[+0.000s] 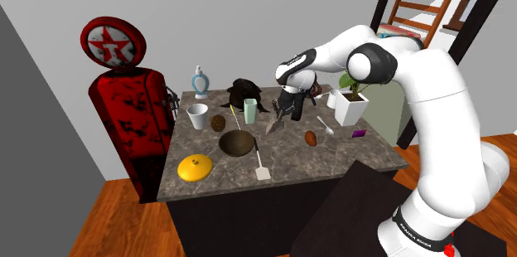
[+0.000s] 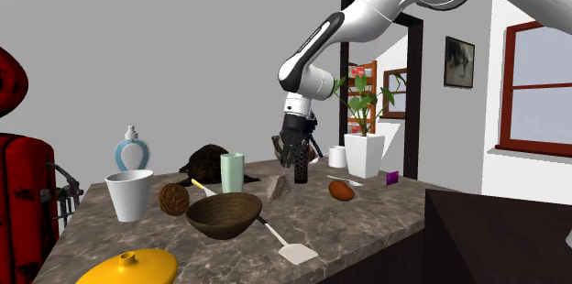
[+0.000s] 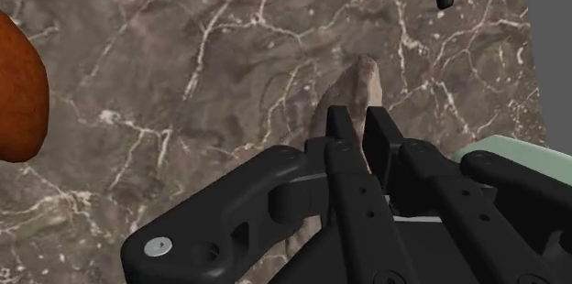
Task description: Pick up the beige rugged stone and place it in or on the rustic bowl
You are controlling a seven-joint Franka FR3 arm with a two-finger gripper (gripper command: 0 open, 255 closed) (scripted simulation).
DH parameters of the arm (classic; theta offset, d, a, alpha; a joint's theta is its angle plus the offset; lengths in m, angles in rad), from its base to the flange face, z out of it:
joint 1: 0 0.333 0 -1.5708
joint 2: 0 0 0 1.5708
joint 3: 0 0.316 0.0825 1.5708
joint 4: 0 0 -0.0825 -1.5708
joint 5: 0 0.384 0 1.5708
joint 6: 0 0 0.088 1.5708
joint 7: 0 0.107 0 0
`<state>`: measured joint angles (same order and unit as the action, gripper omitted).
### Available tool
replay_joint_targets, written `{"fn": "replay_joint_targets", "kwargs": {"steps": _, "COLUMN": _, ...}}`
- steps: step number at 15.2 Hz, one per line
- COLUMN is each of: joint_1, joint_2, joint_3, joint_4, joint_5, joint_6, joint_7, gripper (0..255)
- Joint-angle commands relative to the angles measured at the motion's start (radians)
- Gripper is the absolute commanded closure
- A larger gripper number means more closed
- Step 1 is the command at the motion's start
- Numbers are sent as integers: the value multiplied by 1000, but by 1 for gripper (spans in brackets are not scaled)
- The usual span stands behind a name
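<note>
Over the marbled counter (image 2: 385, 227), grey wall (image 2: 183, 53) beyond, my gripper (image 2: 300, 178) hangs beside the stone (image 2: 278, 188); clamped or not, I cannot tell.

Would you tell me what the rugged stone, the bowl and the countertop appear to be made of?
Stone: rough matte rock, beige-brown, jagged faces.
Bowl: dark brown, matte, perhaps wood or earthenware.
Countertop: brown marble, by its white veins.

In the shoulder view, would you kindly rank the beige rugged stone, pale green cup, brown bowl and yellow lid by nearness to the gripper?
1. Beige rugged stone, at the gripper.
2. Pale green cup, left.
3. Brown bowl, lower left.
4. Yellow lid, farthest left.
</note>
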<state>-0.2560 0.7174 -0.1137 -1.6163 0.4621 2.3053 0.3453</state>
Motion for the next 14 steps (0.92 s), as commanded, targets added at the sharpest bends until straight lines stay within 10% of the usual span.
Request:
{"fn": "replay_joint_targets", "kwargs": {"steps": 1, "joint_1": 4, "joint_2": -23, "joint_3": -4, "joint_4": -7, "joint_5": -6, "joint_6": -15, "joint_7": 8, "gripper": 255}}
{"fn": "replay_joint_targets", "kwargs": {"steps": 4, "joint_1": 4, "joint_2": -34, "joint_3": -6, "joint_4": -11, "joint_5": -8, "joint_6": -22, "joint_7": 10, "gripper": 255}}
{"fn": "replay_joint_targets", "kwargs": {"steps": 5, "joint_1": 4, "joint_2": -34, "joint_3": -6, "joint_4": -11, "joint_5": -8, "joint_6": -22, "joint_7": 10, "gripper": 0}}
{"fn": "replay_joint_targets", "kwargs": {"steps": 12, "joint_1": -82, "joint_2": 484, "joint_3": -36, "joint_4": 798, "joint_5": 80, "joint_6": -437, "joint_7": 616, "gripper": 0}}
{"fn": "replay_joint_targets", "kwargs": {"steps": 14, "joint_1": -83, "joint_2": 501, "joint_3": -32, "joint_4": 815, "joint_5": 80, "joint_6": -436, "joint_7": 626, "gripper": 0}}
